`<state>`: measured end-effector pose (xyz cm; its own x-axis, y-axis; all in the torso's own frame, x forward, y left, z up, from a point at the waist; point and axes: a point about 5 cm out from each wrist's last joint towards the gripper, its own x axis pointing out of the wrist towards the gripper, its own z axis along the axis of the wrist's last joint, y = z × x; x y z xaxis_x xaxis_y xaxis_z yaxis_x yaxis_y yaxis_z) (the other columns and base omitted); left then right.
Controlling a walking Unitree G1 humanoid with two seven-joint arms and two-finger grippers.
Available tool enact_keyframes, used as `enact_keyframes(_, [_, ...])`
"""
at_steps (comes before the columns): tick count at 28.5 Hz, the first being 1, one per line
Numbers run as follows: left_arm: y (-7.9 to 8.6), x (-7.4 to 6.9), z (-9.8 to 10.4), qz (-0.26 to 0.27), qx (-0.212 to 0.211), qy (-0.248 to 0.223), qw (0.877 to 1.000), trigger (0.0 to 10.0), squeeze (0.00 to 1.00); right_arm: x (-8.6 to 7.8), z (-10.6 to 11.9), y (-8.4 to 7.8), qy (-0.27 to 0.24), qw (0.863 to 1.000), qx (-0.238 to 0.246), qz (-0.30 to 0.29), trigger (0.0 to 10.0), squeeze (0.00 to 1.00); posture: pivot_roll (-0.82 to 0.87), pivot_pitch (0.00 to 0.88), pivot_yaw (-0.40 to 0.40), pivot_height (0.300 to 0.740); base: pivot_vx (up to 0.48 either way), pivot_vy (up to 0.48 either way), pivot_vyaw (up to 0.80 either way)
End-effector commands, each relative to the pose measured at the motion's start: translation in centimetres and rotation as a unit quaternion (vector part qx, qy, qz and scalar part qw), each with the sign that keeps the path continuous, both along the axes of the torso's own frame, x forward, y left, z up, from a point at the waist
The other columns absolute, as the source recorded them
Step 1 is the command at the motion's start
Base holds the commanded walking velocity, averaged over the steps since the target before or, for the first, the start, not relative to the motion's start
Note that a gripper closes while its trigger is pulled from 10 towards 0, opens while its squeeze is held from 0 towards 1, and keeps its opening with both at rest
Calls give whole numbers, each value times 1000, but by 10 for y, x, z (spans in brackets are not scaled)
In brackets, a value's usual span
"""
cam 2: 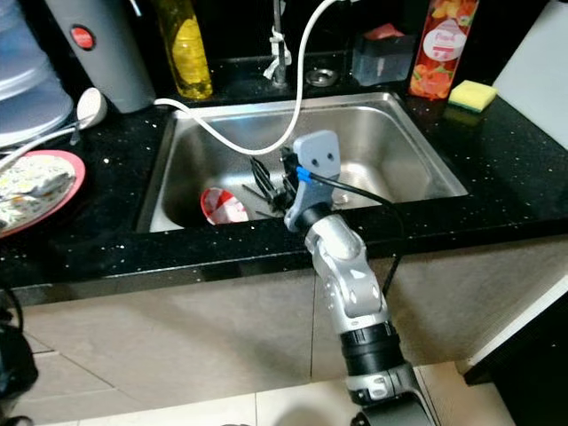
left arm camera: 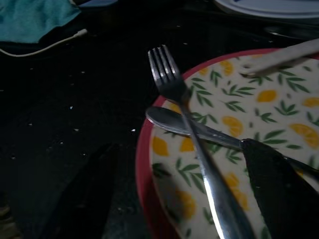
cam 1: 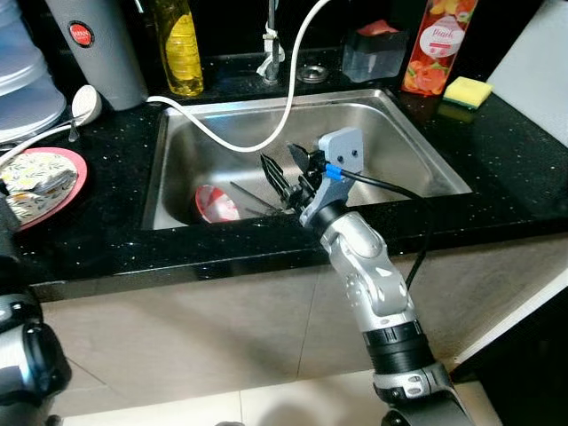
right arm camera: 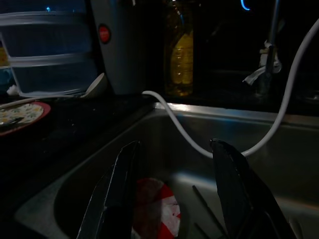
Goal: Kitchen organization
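Note:
A red-rimmed plate (cam 1: 73, 173) with a lemon pattern lies on the black counter, left of the steel sink (cam 1: 417, 142). On it a fork (left arm camera: 172, 84) crosses over a spoon (left arm camera: 167, 119). My left gripper (left arm camera: 177, 147) hovers open just over the plate's edge, one finger on each side of the fork's handle. A red bowl (cam 1: 216, 204) rests in the sink's left corner beside some dark utensils (cam 1: 253, 200). My right gripper (cam 1: 284, 173) hangs open above the sink's middle, pointing level toward the back left and holding nothing.
A white hose (cam 1: 231, 142) loops from the tap across the sink to the counter. Along the back stand a grey jug (cam 1: 102, 44), a yellow bottle (cam 1: 180, 44), a red bottle (cam 1: 437, 44) and a yellow sponge (cam 1: 468, 90). Stacked containers (cam 1: 22, 80) stand behind the plate.

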<state>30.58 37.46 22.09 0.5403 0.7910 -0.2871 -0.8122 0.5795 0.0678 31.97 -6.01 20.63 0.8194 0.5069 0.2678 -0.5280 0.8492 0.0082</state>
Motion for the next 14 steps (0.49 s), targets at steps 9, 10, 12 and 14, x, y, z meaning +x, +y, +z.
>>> enact_keyframes(9, [12,-18,-3,4,-62,-55,997,10000,0,2,24,27,-16,998,5,56,10000,0,273,48,-26,740,0,0,0])
enact_keyframes(10, [12,-18,-7,-3,-68,-49,996,9294,0,2,22,25,-14,998,1,58,10000,0,280,62,-28,740,0,0,0])
enact_keyframes(12, [13,-19,-11,-8,-75,-37,996,7020,0,1,17,20,-4,999,-8,53,10000,0,282,92,-25,740,0,0,0])
enact_keyframes(14, [14,-20,-10,-11,-72,-31,997,7020,0,0,16,18,0,999,-8,50,10000,0,276,115,-19,740,0,0,0])
